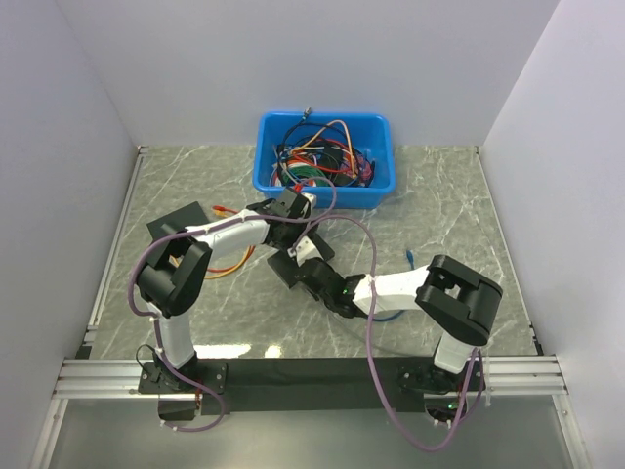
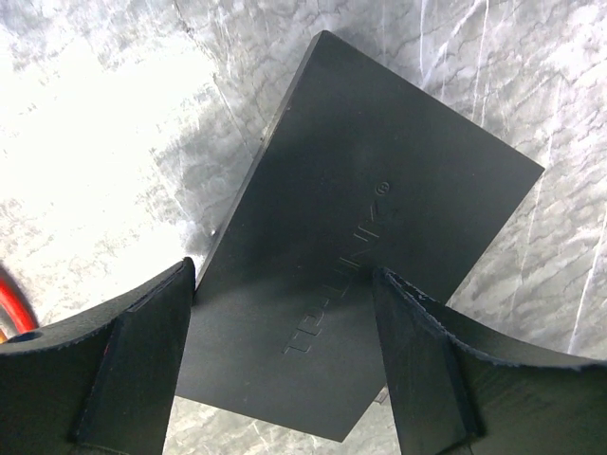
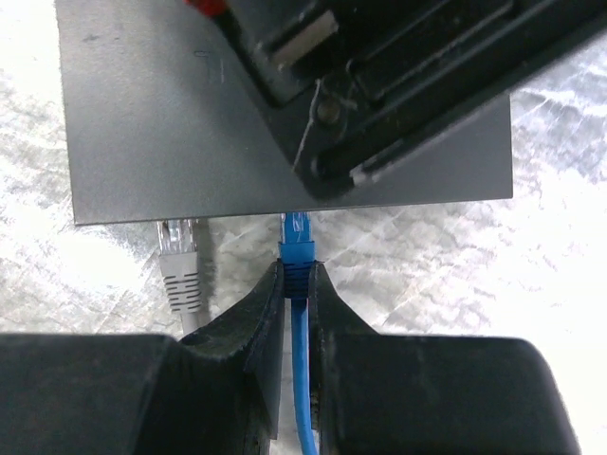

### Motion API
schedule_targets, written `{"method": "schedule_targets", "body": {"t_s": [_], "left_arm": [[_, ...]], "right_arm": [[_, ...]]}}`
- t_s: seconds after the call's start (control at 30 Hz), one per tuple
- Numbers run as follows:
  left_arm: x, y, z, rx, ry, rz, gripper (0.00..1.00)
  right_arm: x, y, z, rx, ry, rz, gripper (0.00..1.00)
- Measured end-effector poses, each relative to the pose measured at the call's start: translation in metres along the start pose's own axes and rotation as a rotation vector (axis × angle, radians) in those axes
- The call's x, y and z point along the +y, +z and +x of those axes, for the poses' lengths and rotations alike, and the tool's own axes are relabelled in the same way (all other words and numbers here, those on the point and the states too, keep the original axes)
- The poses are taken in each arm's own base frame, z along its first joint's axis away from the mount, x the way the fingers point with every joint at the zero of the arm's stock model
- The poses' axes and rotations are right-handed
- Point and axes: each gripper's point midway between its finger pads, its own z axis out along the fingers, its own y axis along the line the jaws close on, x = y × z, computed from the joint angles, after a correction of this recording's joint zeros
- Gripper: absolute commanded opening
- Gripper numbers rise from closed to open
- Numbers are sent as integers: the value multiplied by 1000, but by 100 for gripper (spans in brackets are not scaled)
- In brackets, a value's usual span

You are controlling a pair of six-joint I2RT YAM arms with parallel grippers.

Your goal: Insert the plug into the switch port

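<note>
The black switch (image 2: 379, 190) lies flat on the marble table, under both grippers in the top view (image 1: 281, 266). My left gripper (image 2: 285, 322) is open, its fingers spread over the switch's top face; it also shows in the top view (image 1: 290, 217). My right gripper (image 3: 298, 270) is shut on the blue cable's boot just behind the clear plug (image 3: 298, 227). The plug's tip meets the switch's near edge (image 3: 285, 204). The port itself is hidden under that edge. The blue cable (image 3: 303, 379) runs back between my fingers.
A grey-booted plug (image 3: 178, 256) sits at the same edge, left of the blue one. A blue bin (image 1: 269, 176) of tangled cables stands at the back. An orange cable (image 1: 229, 264) and a black box (image 1: 176, 223) lie at the left.
</note>
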Motion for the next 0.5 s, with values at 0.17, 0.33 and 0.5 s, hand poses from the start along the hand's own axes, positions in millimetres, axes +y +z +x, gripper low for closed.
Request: {"method": "schedule_targets", "body": {"t_s": [0.17, 0.33, 0.5], "left_arm": [[1, 1, -3, -16, 7, -16, 76], [3, 3, -4, -21, 10, -29, 76], [5, 4, -8, -35, 16, -44, 77]], "right_arm": [[-2, 2, -5, -70, -22, -13, 0], [-3, 4, -9, -75, -55, -26, 0], [-4, 7, -14, -38, -96, -27, 0]]}}
